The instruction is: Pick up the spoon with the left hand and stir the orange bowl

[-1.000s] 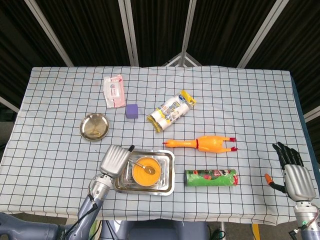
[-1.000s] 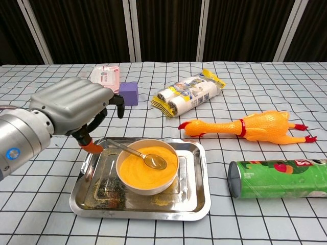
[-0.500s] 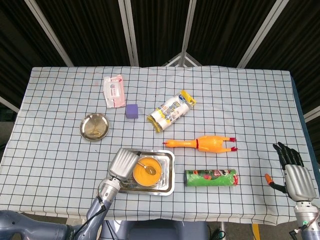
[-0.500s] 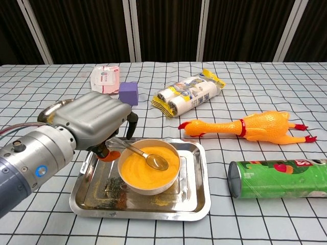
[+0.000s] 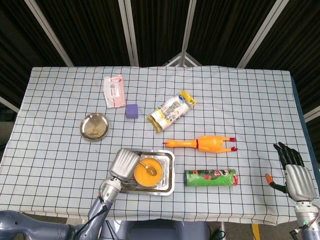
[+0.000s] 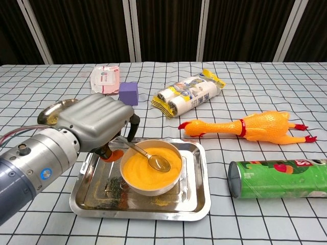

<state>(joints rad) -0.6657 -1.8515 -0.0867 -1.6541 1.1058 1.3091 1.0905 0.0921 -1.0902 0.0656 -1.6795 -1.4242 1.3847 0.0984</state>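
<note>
An orange bowl point(image 6: 145, 178) point(image 5: 148, 174) filled with orange stuff sits in a steel tray point(image 6: 196, 199) point(image 5: 169, 189) near the table's front edge. A metal spoon point(image 6: 159, 163) point(image 5: 147, 167) lies in it, scoop in the filling, handle slanting up to the left over the rim. My left hand point(image 6: 97, 125) point(image 5: 124, 162) hangs over the tray's left part, fingers curled down around the handle's end. That end is hidden under the hand, so a grip cannot be confirmed. My right hand point(image 5: 292, 172) rests far right, fingers spread, holding nothing.
A green crisp can point(image 6: 278, 178) lies right of the tray, a rubber chicken point(image 6: 245, 126) behind it. Further back are a snack packet point(image 6: 189, 94), a purple cube point(image 6: 129, 93) and a pink pack point(image 6: 104, 79). A small metal dish point(image 5: 94, 126) sits left.
My left hand has moved right and down from beside the tray onto the spoon's handle. The bowl and spoon have shifted slightly to the right. The right hand has stayed still.
</note>
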